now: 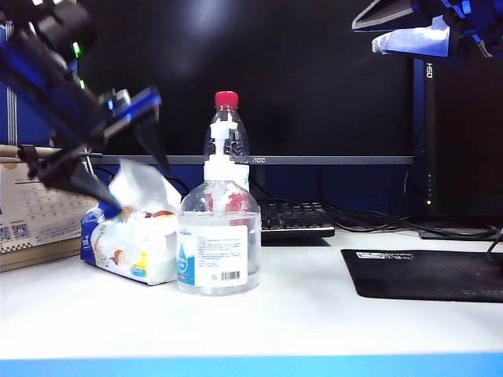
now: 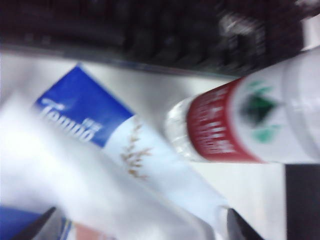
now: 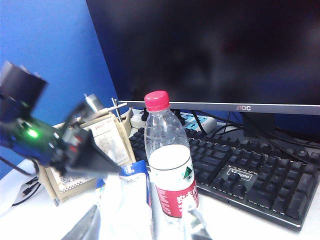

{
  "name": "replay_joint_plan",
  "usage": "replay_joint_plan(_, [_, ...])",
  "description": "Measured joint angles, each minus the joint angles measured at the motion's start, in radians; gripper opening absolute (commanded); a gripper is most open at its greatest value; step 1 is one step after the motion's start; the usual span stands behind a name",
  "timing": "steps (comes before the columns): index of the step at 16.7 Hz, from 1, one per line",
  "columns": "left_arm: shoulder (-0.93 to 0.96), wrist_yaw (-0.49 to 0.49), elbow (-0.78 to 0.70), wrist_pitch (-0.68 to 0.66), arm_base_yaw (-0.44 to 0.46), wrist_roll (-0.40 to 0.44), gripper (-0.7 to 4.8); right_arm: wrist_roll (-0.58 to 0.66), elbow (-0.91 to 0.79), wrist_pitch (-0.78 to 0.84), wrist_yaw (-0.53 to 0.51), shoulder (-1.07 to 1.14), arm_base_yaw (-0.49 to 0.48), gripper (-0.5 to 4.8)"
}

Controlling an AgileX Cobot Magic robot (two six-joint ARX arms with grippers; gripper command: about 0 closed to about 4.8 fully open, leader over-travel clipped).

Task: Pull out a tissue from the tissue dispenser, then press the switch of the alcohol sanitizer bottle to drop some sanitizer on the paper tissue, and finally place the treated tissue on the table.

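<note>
Exterior view puts the tissue dispenser (image 1: 130, 247) at the left of the table (image 1: 314, 314), just beside and behind the alcohol sanitizer bottle (image 1: 218, 247), with the tissue (image 1: 141, 188) standing up crumpled from its top. The left gripper (image 1: 130, 157) hangs over that tuft with its jaws spread wide, one dark fingertip (image 1: 106, 192) down beside the paper — nothing is pinched yet. That sheet looks thin, soft and nearly weightless, so I would judge it best taken high on the raised fold, not at the pack's slick plastic skin; the pack itself is light and may lift or slide when the paper is drawn. Room is tight: the red-capped bottle (image 1: 226, 126) rises close behind the switch (image 1: 222, 157), and either bottle could tip if the arm swings right. Open table lies in front and toward the mouse pad (image 1: 424, 275). The right gripper (image 1: 464, 23) waits high at the upper right, well apart; its own wrist view shows two pale fingertips (image 3: 197, 222) set apart, holding nothing.
</note>
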Motion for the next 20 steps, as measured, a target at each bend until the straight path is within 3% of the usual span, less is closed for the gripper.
replay_joint_plan(7, [0.031,-0.008,0.051,0.090,0.000,-0.029,4.34,-0.001,0.000,-0.046,0.000,0.002,0.000,2.12])
replay_joint_plan(10, [0.035,-0.008,0.051,0.018,0.000,-0.018,4.34,-0.027,0.000,-0.045,0.017,0.003,0.000,2.12])
replay_joint_plan(17, [0.112,0.004,0.050,0.012,0.000,-0.005,4.21,-0.031,0.000,-0.045,0.045,0.003,0.000,2.12])
replay_joint_plan(18, [0.112,0.005,0.050,0.018,0.000,-0.005,3.76,-0.031,0.000,-0.045,0.045,0.003,0.000,2.12])
replay_joint_plan(19, [0.112,0.005,0.050,0.026,0.000,-0.005,2.23,-0.031,0.000,-0.045,0.045,0.003,0.000,2.12])
replay_joint_plan(20, [0.112,0.015,0.050,0.029,0.000,-0.005,1.65,-0.031,0.000,-0.045,0.045,0.003,0.000,2.12])
